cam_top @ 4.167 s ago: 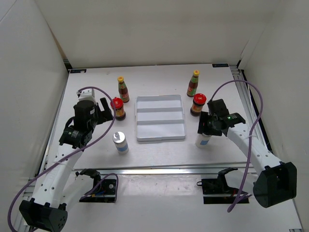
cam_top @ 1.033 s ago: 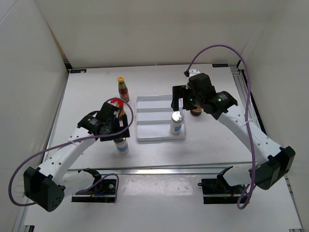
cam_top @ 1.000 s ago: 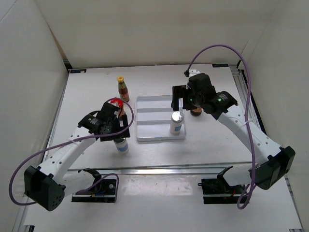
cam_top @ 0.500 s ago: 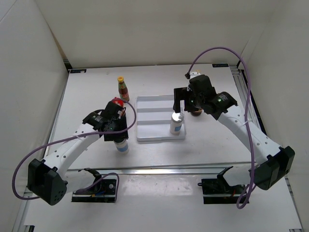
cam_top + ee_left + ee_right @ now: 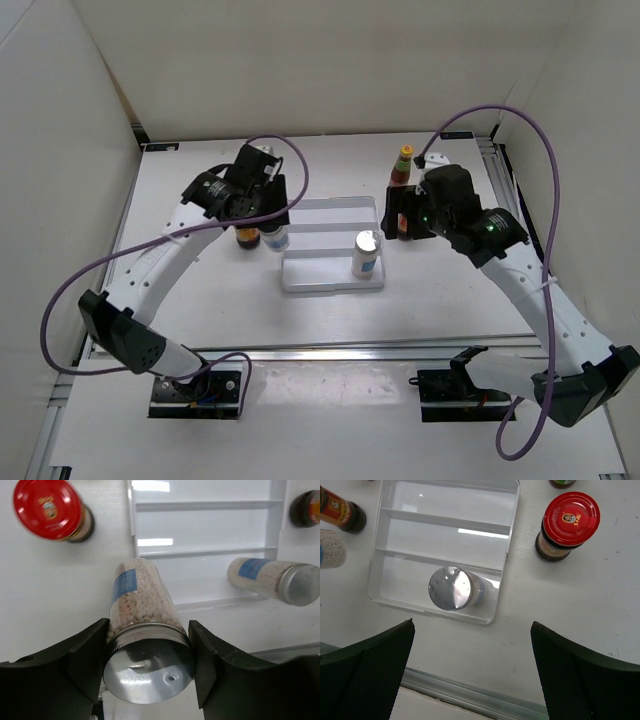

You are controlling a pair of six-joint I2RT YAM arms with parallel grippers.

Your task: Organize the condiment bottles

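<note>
Gripping one white shaker (image 5: 137, 625) near its silver cap, my left pincer (image 5: 147, 667) holds it at the left rim of the ridged tray (image 5: 200, 525). The other shaker (image 5: 451, 588) stands upright in the tray's nearest compartment. My right pincer (image 5: 472, 625) hangs beside the tray's right edge, jaws wide and empty. One red-lidded jar (image 5: 568, 522) sits on the tabletop (image 5: 560, 610) just right of the tray, and a second jar (image 5: 50, 507) sits to its left.
</note>
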